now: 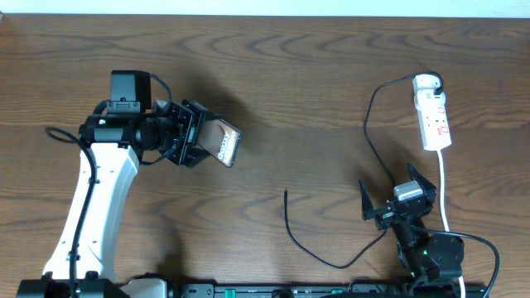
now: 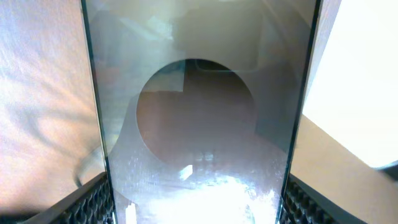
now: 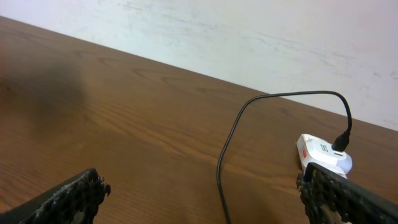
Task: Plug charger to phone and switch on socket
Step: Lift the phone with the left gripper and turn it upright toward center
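The left gripper [image 1: 199,136] is seen clenched on the phone [image 1: 224,142], which is held up off the table [image 1: 290,50] by its edges. In the left wrist view the glossy slab is pinned between the two ribbed fingers [image 2: 93,200] and fills the middle of the frame. The right gripper [image 1: 396,196] is held released, with its jaws spread wide and nothing clamped between them.

The surface is a dark brown wood-grain tabletop. A pale, lightly mottled wall [image 3: 249,37] is seen beyond its far edge in the right wrist view.

The charger [image 1: 367,124] is laid on the table as a thin black cable. Its free tip [image 1: 286,194] is found left of the right gripper and well apart from the phone. From there the cable is looped toward the near edge, is passed under the open right gripper, and is curved away to the socket [image 1: 433,116]. The cable is not touched by any finger. The socket lies beyond the right gripper, near the table's far right edge, with the charger's white plug head [image 1: 426,83] seated at its far end. The socket's thick white cord [image 1: 445,194] is trailed back past the right gripper's outer side.
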